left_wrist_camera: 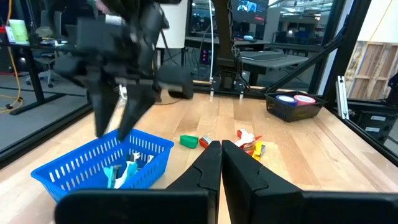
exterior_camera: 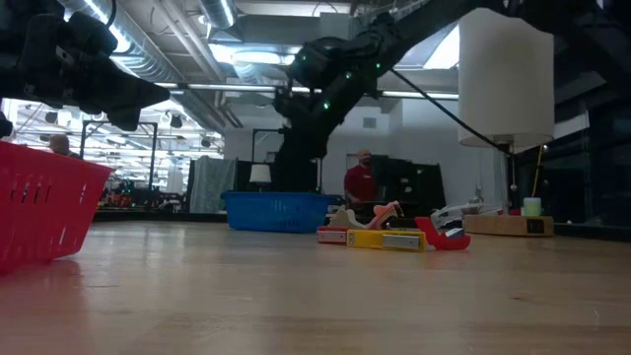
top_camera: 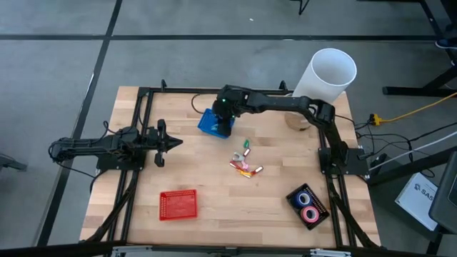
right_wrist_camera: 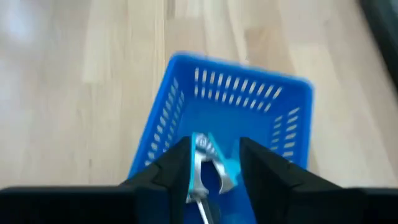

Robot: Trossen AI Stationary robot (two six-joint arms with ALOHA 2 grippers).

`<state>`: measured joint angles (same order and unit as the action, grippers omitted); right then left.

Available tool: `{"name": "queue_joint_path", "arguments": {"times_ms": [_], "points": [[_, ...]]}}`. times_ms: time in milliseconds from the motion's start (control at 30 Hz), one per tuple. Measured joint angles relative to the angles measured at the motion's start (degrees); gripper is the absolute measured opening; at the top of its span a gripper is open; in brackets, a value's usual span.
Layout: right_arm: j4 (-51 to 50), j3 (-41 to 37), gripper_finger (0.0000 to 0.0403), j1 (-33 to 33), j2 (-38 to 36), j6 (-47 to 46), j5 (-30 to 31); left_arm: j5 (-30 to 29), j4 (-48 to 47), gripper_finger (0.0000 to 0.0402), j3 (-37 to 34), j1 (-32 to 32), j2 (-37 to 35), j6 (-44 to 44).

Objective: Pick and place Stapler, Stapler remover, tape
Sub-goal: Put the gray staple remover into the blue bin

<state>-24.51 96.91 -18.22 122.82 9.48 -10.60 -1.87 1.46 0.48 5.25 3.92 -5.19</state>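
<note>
Blue basket (right_wrist_camera: 230,118) under right gripper (right_wrist_camera: 214,165), jaws parted, stapler remover (right_wrist_camera: 205,163) btwn, left clenched.

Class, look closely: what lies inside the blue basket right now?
Inside the blue basket a silvery stapler remover shows between the right hand's parted fingers. The basket floor beneath that hand is covered, so anything more stays unseen.

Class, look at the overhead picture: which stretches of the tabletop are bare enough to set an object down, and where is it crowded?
Bare wood lies between the red basket and the black tray, and between the left gripper and the small-item cluster. It is crowded at mid-table around that cluster, and at the blue basket, where the right gripper hovers.
</note>
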Motion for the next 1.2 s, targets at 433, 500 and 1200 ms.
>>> {"name": "queue_joint_path", "arguments": {"times_ms": [433,500,1200], "points": [[-3.13,-2.94,0.02,0.15,-7.06,-1.88,-0.14,0.0,0.0,0.0007,-0.01,-0.02,-0.01,-0.01],[-3.69,-3.79,0.02,0.45,-7.72,-2.0,-0.12,-0.01,0.02,0.0006,0.01,-0.02,-0.01,-0.01],[8.02,-33.04,0.02,2.5,-23.5,-16.75,0.03,-0.02,0.02,0.001,0.01,0.0,0.0,0.0]]}}
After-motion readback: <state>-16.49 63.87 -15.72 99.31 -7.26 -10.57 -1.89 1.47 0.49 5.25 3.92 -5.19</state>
